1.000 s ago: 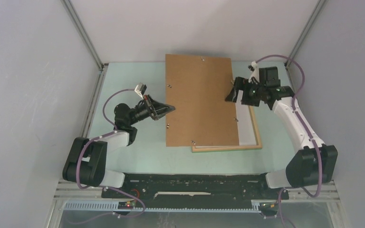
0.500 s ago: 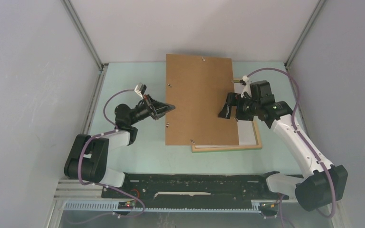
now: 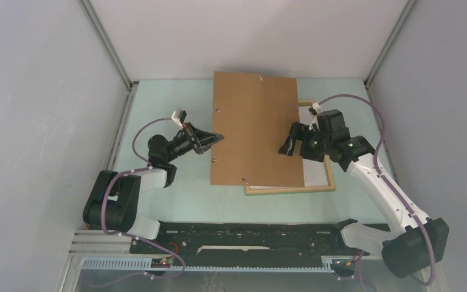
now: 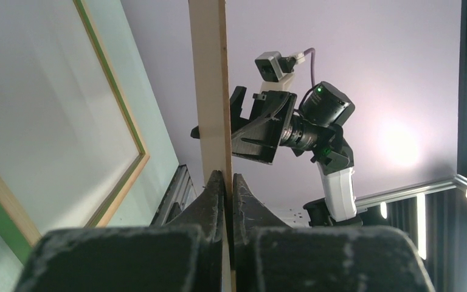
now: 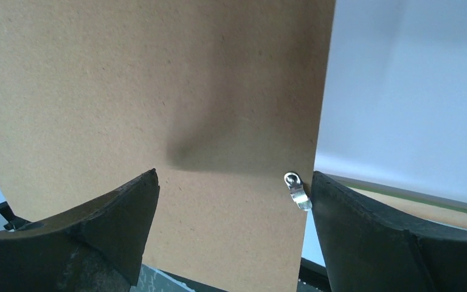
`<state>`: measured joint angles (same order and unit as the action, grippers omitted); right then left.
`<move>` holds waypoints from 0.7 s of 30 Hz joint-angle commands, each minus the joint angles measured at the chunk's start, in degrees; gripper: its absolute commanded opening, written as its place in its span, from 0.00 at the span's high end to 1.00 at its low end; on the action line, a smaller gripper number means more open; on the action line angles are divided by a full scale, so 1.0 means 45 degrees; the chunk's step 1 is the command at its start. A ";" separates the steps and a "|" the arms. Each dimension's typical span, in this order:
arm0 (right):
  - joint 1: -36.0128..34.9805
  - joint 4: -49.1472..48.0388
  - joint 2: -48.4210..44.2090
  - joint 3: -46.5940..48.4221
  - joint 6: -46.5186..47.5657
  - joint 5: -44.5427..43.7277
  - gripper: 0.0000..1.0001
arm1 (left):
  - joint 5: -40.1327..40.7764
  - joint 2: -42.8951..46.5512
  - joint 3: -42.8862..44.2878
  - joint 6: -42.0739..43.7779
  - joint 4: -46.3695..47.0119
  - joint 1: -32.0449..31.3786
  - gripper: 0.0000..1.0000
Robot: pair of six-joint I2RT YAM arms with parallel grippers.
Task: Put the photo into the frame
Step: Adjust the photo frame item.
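The left hand is pinched tight on the left edge of a plain brown backing board. Its wrist view shows the 2 fingers pressed together with the board's thin pale edge rising straight up between them. The board is held up off the table and covers much of the middle of it in the overhead view.

The frame lies flat on the table to the right of centre, mostly hidden under the board. Only its near rail, right rail and a bit of its far rail show from above, all pale wood. In the left wrist view a green strip runs beside the wood along the frame's edge. Inside the frame's border a white surface shows beside the board's right edge. I cannot tell whether this is the photo's plain back or just the pane.

The right hand is at the board's right edge, its fingers spread wide and holding nothing. In its wrist view the brown face of the board fills the space between the 2 fingers. A small metal clip hangs at the board's edge just beside the right-side finger. I cannot tell whether either finger touches the board.
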<state>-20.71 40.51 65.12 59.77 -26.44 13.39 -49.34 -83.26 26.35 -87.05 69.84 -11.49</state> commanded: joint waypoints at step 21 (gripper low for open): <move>-0.1047 -0.0106 -0.0330 -0.0226 0.0156 -0.1243 0.02 | 0.0604 0.0308 -0.0085 -0.0328 0.1794 -0.0061 1.00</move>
<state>-22.85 39.97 65.01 58.28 -26.09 12.64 -48.53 -83.29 26.35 -87.22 71.55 -11.49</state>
